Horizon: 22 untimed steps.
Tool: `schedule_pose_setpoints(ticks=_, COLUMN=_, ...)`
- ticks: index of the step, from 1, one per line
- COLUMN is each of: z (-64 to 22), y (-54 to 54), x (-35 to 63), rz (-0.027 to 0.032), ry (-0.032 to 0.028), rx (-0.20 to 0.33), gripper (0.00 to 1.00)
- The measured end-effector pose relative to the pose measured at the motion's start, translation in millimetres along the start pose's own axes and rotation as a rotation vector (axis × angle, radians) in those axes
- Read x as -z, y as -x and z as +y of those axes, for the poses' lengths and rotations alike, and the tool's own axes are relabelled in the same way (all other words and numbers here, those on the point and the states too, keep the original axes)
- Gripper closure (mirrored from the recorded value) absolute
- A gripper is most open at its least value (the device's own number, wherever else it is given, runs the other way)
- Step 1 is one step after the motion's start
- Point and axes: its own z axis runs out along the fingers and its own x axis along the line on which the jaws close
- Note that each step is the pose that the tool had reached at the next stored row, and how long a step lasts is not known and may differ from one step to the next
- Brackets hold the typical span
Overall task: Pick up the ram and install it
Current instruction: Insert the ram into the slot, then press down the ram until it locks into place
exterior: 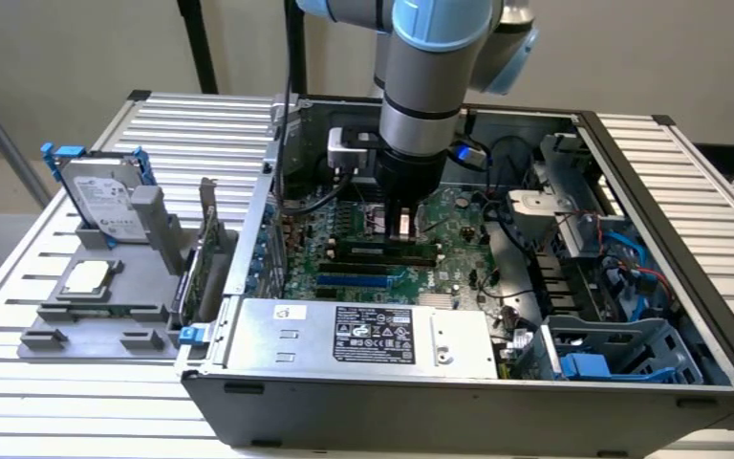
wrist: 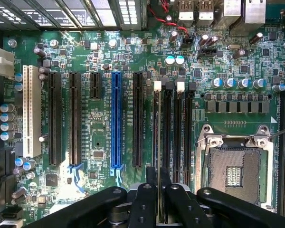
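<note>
Ribbed white tabletop [exterior: 35, 287] carries an open computer case [exterior: 469, 402]; beside it, at the exterior view's left, a grey stand [exterior: 99, 320] holds a hard drive [exterior: 102, 199] and a small silver processor chip [exterior: 88, 276]; the arm's grey wrist [exterior: 416, 105] reaches down into the case and hides the motherboard [wrist: 99, 137] beneath it; in the wrist view the gripper [wrist: 159, 202] pinches the ram [wrist: 160, 156] edge-on between its black fingers [wrist: 143, 204], so the stick shows merely as a thin line over a memory slot [wrist: 156, 123]; whether it is seated in that slot I cannot tell; the empty processor socket [wrist: 235, 164] sits just beside the slots; the gripper's lower half is cut off by the picture's edge.
</note>
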Motion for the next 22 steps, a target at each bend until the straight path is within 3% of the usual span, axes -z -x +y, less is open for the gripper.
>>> schedule_pose_setpoints(ticks=3, z=0.1, y=0.0, x=0.9, rz=-0.0001, ry=0.0002, rx=0.000, gripper=0.78)
schedule_pose_setpoints(ticks=11, z=1.1, y=-0.5, x=24.4, rz=-0.0003, ry=0.0026, rx=0.000, gripper=0.81)
schedule_pose_setpoints(ticks=13, z=1.9, y=-0.5, x=25.4, rz=-0.0009, ry=0.0025, rx=0.000, gripper=0.89)
schedule_pose_setpoints(ticks=22, z=2.2, y=-0.6, x=25.5, rz=-0.0008, ry=0.0026, rx=0.000, gripper=0.89)
